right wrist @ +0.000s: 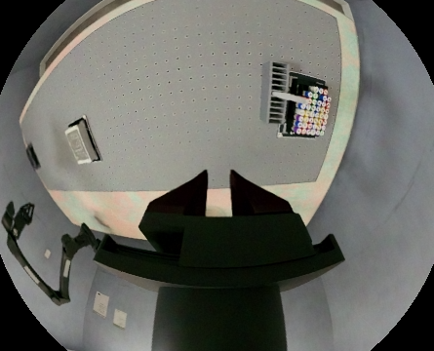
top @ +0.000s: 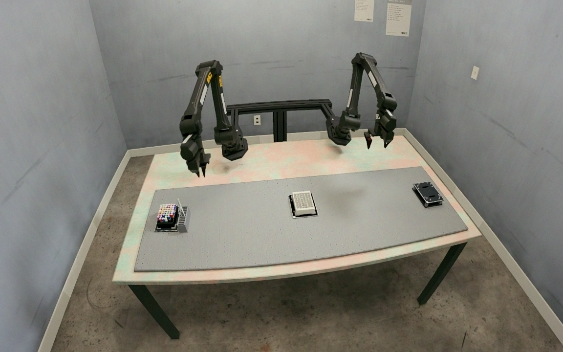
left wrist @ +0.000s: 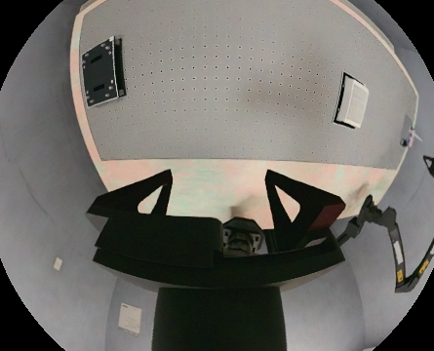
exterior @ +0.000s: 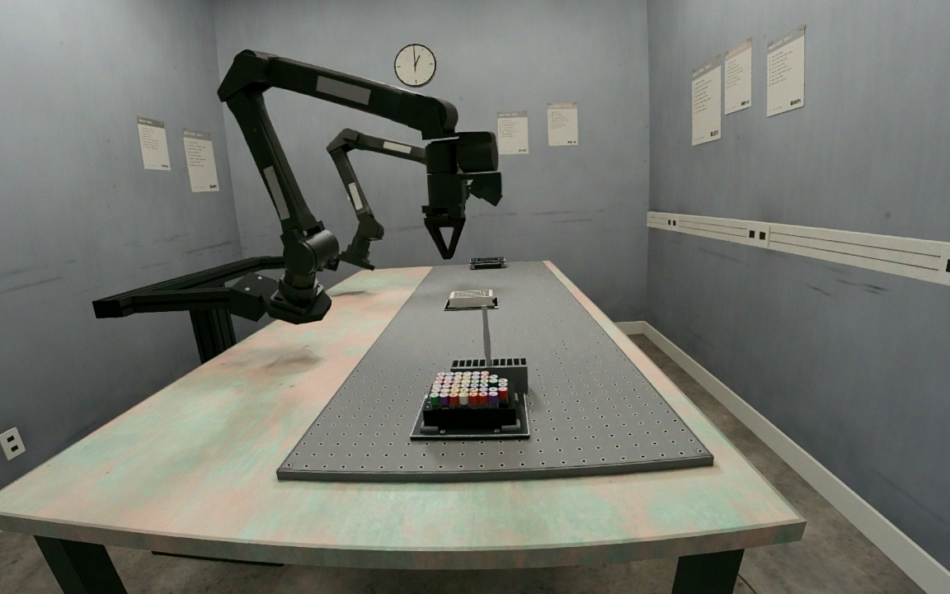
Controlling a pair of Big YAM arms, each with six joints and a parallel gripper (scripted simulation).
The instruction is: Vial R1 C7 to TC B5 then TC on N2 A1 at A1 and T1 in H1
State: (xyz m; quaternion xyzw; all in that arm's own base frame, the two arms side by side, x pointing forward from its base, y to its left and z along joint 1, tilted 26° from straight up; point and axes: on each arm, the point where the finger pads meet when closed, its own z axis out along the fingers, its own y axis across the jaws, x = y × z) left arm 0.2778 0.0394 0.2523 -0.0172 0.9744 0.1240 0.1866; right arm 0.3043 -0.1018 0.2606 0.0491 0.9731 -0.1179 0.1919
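The vial rack R1 [top: 167, 224] [exterior: 468, 417] holds several colour-capped vials [top: 167, 211] [right wrist: 315, 117]; their wells' names are too small to read. The forceps T1 [top: 181, 206] [exterior: 486, 332] [right wrist: 289, 97] stand in the grey slotted holder H1 [top: 184, 226] [right wrist: 267, 97], beside R1. The pale tube carrier TC [top: 303, 202] [left wrist: 354, 103] [right wrist: 80, 142] sits mid-board; its wells look empty. The raised nest N2 [top: 427, 192] [left wrist: 99, 73] is empty. My left gripper [top: 377, 147] [left wrist: 218, 174] is wide open, empty, behind the board. My right gripper [top: 201, 176] [exterior: 449, 256] [right wrist: 218, 175] is slightly open and empty, high behind R1 and H1.
The grey perforated board [top: 239, 227] [exterior: 581, 413] carries all these objects. TC rests on a low dark base plate [top: 315, 213], and R1 on another base plate [exterior: 419, 436]. H1 stands close against R1's plate. A dark frame [top: 279, 104] stands between the arm bases.
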